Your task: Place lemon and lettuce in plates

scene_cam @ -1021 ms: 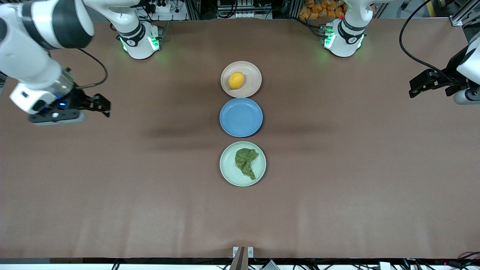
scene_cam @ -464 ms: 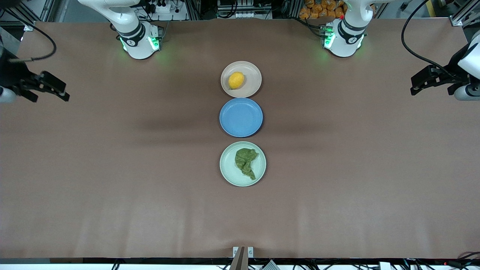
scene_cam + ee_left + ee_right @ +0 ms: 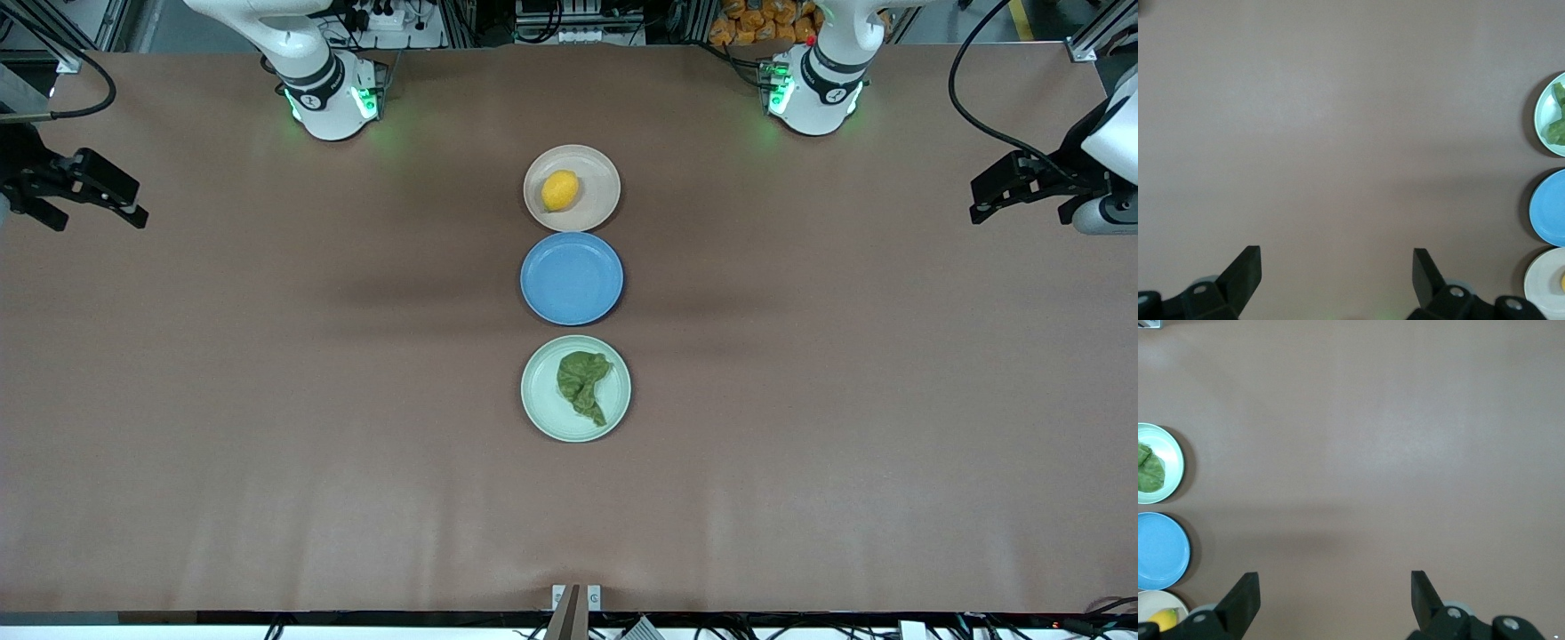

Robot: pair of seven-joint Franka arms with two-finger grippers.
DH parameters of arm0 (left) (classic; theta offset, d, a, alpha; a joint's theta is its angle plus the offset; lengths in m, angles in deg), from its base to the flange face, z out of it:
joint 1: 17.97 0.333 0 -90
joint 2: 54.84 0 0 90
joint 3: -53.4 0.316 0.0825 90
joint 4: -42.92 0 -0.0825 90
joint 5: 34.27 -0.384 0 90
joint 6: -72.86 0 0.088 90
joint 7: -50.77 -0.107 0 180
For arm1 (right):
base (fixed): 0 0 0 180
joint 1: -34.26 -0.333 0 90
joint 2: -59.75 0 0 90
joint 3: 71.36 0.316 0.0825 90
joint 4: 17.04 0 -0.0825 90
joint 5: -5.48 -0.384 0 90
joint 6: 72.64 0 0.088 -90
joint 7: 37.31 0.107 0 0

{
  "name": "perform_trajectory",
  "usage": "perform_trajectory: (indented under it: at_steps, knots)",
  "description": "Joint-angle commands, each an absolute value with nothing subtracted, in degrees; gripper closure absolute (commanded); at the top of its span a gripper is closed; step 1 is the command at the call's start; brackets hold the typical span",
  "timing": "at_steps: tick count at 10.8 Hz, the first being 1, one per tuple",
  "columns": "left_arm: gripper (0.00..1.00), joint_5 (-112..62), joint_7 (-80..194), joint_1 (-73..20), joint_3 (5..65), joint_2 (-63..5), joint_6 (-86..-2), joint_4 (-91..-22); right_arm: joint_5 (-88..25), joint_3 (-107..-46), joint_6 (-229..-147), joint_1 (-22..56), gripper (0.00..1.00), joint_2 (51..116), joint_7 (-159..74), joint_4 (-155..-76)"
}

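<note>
lemon (image 3: pixel 560 190) on beige plate (image 3: pixel 601 169); lettuce (image 3: pixel 584 385) on mint plate (image 3: pixel 539 400), 6 o'clock of blue plate (image 3: pixel 572 278) | left gripper (image 3: pixel 1006 189), right gripper (image 3: pixel 96 190) wide, empty, over table ends | judged done; keep both clear

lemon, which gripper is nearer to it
Left, narrowly. The lemon lies on the beige plate mid-table; the left gripper and right gripper hang open over opposite table ends.

Lighting's pretty even and soft from overhead, no harsh glare on the table (image 3: pixel 267 427). A faint wide shadow band runs out either side of the blue plate (image 3: pixel 572 278), and each plate throws a thin dark edge in the wrist views. Green glow spills from both arm bases. Front view is crisp; wrist shots look a touch softer and flatter.
</note>
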State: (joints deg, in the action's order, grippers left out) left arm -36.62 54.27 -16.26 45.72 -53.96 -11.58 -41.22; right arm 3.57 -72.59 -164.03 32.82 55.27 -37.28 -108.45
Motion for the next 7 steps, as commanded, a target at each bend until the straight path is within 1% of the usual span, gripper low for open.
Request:
perform_trajectory:
  at_steps: [1,7]
  knots:
    - [0.00,-35.9,53.4,-15.9,45.6,-54.7,-10.9,-41.2,6.0,-73.2,-164.7,31.3,0.00,55.9,-38.1,-106.1]
    - [0.00,-35.8,53.6,-15.9,45.7,-54.7,-9.8,-41.2,5.5,-73.3,-165.3,32.1,0.00,56.8,-38.1,-106.8]
